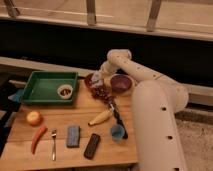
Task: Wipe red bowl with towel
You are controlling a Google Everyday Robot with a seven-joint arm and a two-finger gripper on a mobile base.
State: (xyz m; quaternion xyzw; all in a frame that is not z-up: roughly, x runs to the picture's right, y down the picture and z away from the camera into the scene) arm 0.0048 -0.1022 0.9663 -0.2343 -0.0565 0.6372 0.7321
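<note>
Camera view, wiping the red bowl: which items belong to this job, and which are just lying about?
In the job:
- red bowl
- towel, held over the bowl
- claw, shut on the towel

Lying about:
- purple bowl
- green tray with small white bowl
- banana
- blue sponge
- black remote
- fork

Setting: indoor test area. Wooden table (70,150) with kitchen items, gripper (96,83) above it, metal railing (91,11), dark wall behind.
</note>
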